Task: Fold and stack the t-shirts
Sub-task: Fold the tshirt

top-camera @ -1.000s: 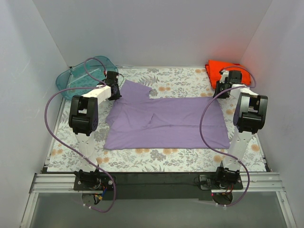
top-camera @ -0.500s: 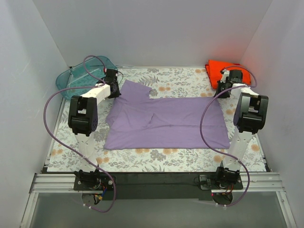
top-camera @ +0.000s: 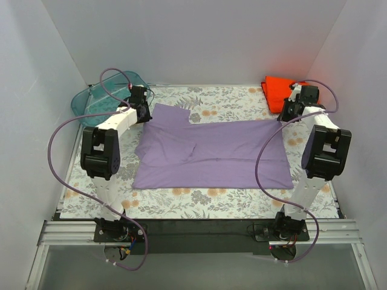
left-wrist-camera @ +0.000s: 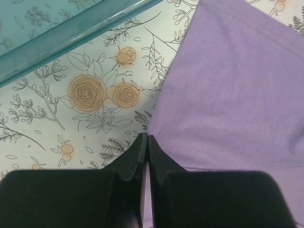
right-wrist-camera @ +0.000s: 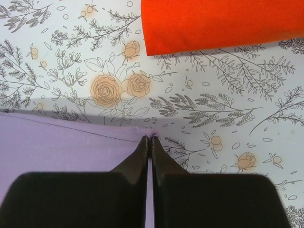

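- I've got the L claw [left-wrist-camera: 145, 138] shut tight, tips pinching the far-left edge of the lavender t-shirt [top-camera: 211, 154] by its sleeve.
- My R claw [right-wrist-camera: 148, 138] is closed narrow too, nipping the shirt's far-right hem, w/ a small pucker of cloth at the tips.
- The shirt lies spread mid-table on the floral cloth [top-camera: 230, 103], btwn both arms, w/ a few wrinkles left of centre.
- I see the orange-red t-shirt [top-camera: 279, 89] folded in the far-right corner, just beyond the R claw, apart from the lavender one.
- The teal plastic tub [top-camera: 91, 103] sits in the far-left corner, near the L claw, clear of the shirt.
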Available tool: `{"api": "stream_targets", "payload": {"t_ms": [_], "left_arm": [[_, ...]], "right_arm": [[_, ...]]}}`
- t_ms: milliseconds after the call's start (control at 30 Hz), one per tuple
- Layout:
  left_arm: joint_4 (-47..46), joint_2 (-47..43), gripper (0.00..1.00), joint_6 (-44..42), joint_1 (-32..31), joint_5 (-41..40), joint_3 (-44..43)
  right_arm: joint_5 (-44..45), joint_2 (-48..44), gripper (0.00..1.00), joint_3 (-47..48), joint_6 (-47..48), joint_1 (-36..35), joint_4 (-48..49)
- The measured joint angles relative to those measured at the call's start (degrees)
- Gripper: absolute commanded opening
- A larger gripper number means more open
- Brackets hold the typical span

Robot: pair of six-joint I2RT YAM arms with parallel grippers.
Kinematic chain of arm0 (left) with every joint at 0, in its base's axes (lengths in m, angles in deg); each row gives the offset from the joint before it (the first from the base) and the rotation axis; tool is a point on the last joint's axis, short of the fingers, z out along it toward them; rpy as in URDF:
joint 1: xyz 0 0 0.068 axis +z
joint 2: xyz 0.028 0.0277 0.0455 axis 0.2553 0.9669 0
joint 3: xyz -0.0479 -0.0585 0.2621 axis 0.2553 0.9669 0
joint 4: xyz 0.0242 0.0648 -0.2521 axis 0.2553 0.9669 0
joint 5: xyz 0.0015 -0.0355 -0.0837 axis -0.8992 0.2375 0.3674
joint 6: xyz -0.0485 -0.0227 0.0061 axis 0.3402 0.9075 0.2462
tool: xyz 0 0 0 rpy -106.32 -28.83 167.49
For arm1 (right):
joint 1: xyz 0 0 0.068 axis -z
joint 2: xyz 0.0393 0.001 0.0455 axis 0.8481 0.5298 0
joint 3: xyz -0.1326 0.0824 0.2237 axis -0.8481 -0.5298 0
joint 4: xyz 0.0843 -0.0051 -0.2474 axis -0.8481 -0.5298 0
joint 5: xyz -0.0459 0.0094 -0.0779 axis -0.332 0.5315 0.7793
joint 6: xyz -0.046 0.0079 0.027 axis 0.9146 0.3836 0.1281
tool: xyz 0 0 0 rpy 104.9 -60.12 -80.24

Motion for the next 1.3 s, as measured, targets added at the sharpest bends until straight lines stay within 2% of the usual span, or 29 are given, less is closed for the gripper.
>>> {"api": "stream_targets", "payload": {"t_ms": [500, 967, 1300], "left_arm": [[-1.0, -5.6, 0.00, 1.3, 0.0, 0.0, 6.2], [-1.3, -17.2, 0.00, 4.3, 0.0, 0.1, 14.6], [-0.3, -19.5, 0.00, 5.9, 0.0, 0.0, 19.8]], "right_arm": [[0.3, -8.4, 0.01, -8.9, -2.8, 0.5, -0.2], [2.3, -17.7, 0.01, -17.3, -5.0, 2.5, -0.2], [4.4, -20.6, 0.01, -21.7, -6.8, 3.4, -0.3]]}}
